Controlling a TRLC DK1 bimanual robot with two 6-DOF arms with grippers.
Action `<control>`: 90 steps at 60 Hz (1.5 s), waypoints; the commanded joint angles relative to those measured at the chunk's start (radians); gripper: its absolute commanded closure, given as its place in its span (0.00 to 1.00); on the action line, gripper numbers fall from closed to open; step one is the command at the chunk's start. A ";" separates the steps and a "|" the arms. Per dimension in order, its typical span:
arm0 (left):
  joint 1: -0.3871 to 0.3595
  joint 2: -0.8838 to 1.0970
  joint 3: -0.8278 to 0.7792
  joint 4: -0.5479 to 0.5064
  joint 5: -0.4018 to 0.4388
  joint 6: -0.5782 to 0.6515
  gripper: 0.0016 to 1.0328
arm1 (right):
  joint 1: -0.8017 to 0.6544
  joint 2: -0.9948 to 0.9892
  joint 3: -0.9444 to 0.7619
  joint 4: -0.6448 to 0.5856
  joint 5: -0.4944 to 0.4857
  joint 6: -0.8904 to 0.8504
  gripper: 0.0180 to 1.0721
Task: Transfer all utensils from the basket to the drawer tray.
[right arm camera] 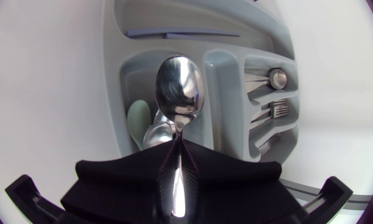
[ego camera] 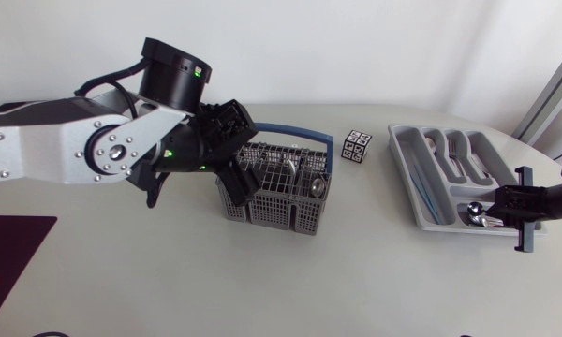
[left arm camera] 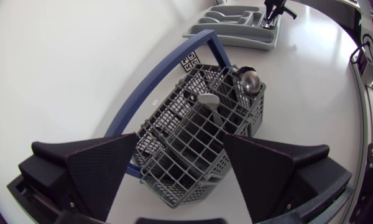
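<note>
Spoon (right arm camera: 179,87) is clamped by its handle in my right pincer (right arm camera: 177,163), fingers narrow on it from both sides, bowl pointing out ahead. It hangs over the drawer tray (right arm camera: 219,74), right above the end compartment where a steel spoon (right arm camera: 154,135) and a pale green one (right arm camera: 135,119) lie. A neighbouring slot holds a fork (right arm camera: 280,110). The long slot has thin blue-grey pieces, too blurred to name. Step in hand, as I judge it: picking, w/ the spoon over its slot and not yet carried off.

Next move prob calls for going higher and lifting the bowl clear of the slot walls. Then keep the fingers shut and carry it over to the basket.

Basket (left arm camera: 193,155) sits well apart from the tray, mid-table, blue handle (left arm camera: 168,81) up. My left pincer (left arm camera: 181,167) is wide open, one finger each side of the basket's near end; can't tell if they touch the mesh. Basket isn't empty: a round metal scoop (left arm camera: 250,81) shows in the far corner, a grey plastic utensil (left arm camera: 208,101) near it, poss. more under the grid. So task is partway, more trips to go. Small patterned cube (ego camera: 357,145) stands on the table (ego camera: 356,290) between basket and tray.
</note>
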 commanded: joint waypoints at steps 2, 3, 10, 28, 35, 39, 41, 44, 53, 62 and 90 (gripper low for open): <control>0.025 0.016 -0.030 0.027 0.006 0.033 0.05 | 0.006 0.021 -0.041 0.050 0.018 -0.039 0.72; 0.028 0.018 -0.032 0.032 0.006 0.033 0.05 | 0.006 0.020 -0.044 0.056 0.022 -0.038 0.70; 0.045 0.039 -0.044 0.056 0.006 0.039 0.05 | 0.006 -0.006 -0.071 0.098 0.036 -0.036 0.58; 0.060 0.088 -0.087 0.119 0.009 0.046 0.05 | 0.072 -0.313 -0.124 -0.043 -0.061 0.199 0.48; 0.066 0.137 -0.076 0.142 0.009 0.042 0.05 | 0.178 -0.448 -0.176 -0.068 -0.070 0.364 0.47; 0.065 0.166 -0.062 0.149 0.009 0.036 0.05 | 0.259 -0.506 -0.186 -0.117 -0.070 0.476 0.47; 0.065 0.176 -0.058 0.149 0.009 0.034 0.05 | 0.300 -0.529 -0.187 -0.143 -0.070 0.533 0.47; 0.065 0.192 -0.047 0.147 0.009 0.033 0.05 | 0.371 -0.565 -0.186 -0.169 -0.070 0.631 0.47; 0.065 0.241 -0.015 0.127 0.011 0.023 0.05 | 0.580 -0.612 -0.163 -0.204 -0.064 0.927 0.47; 0.065 0.174 -0.018 0.110 0.018 0.007 0.05 | 0.764 -0.612 -0.110 -0.210 -0.036 1.168 0.47; 0.039 0.065 -0.070 0.112 0.047 -0.001 0.05 | 1.058 -0.434 0.072 -0.195 0.102 1.493 0.47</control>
